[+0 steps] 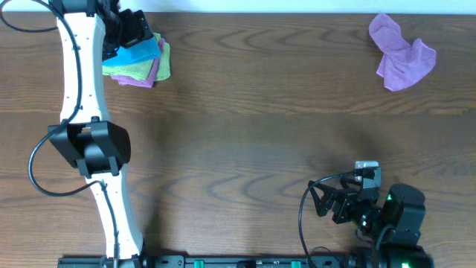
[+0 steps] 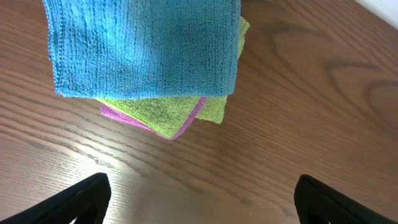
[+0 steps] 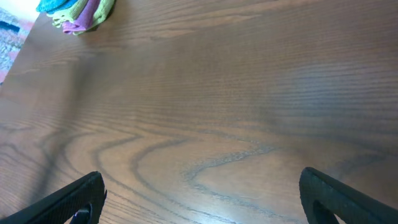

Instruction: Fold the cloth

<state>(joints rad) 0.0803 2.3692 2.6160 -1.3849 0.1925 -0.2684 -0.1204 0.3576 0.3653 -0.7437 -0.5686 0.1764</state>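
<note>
The sky-blue cloth (image 1: 141,52) lies folded on top of a small stack at the table's far left; it fills the top of the left wrist view (image 2: 146,46) and shows far off in the right wrist view (image 3: 55,5). My left gripper (image 1: 134,31) hangs high by the stack's near edge, open and empty; in its wrist view its jaws (image 2: 200,199) frame bare wood just short of the stack. My right gripper (image 1: 327,199) is open and empty near the front right edge, over bare wood (image 3: 202,199).
Under the blue cloth lie a lime-green cloth (image 2: 161,106) and a lilac cloth (image 2: 124,118), both folded. Another lilac-purple cloth (image 1: 401,53) lies crumpled at the far right. The left arm stretches along the table's left side (image 1: 85,141).
</note>
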